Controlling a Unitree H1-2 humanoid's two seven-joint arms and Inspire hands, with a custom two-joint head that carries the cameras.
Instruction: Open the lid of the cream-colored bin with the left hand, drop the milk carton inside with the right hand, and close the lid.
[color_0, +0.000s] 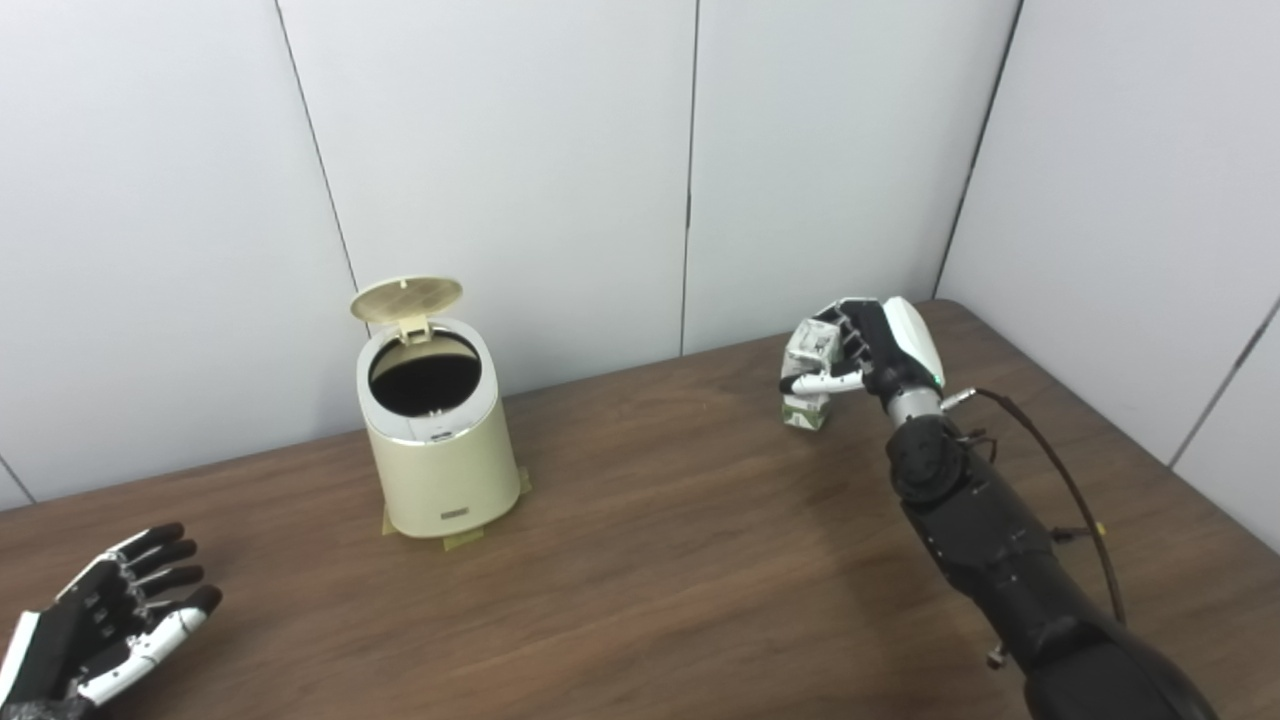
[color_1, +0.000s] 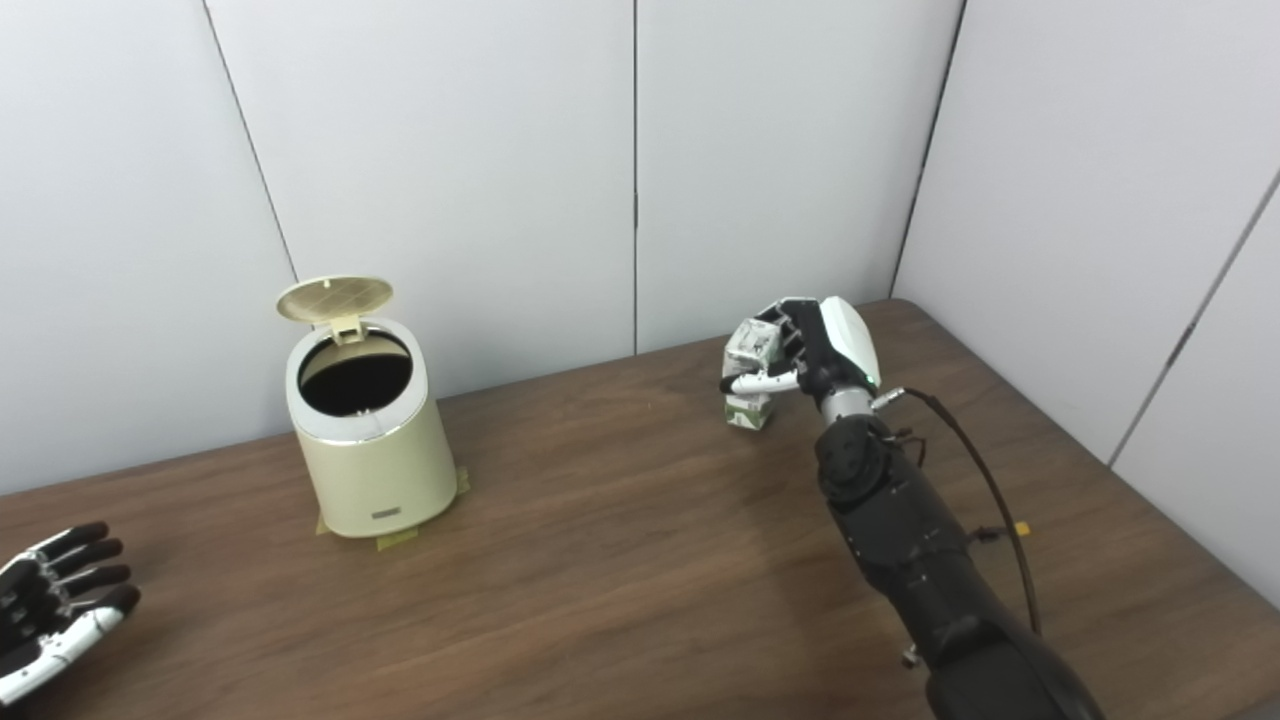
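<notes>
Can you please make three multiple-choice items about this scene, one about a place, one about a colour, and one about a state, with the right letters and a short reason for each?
1. Where does the milk carton stand?
A. Inside the bin
B. On the table, to the right of the bin
C. On the floor

2. What colour is the bin?
A. Cream
B. Red
C. Blue

3. In what state is the lid of the bin?
A. Closed flat
C. Lying on the table
B. Open, standing up at the back

Answers:
1 B: the carton sits on the brown table at the right, with the right robot hand closed around it.
2 A: the body and lid are pale cream.
3 B: the dark opening shows and the lid tilts up behind it, while the left robot hand rests open and apart from it.
</notes>
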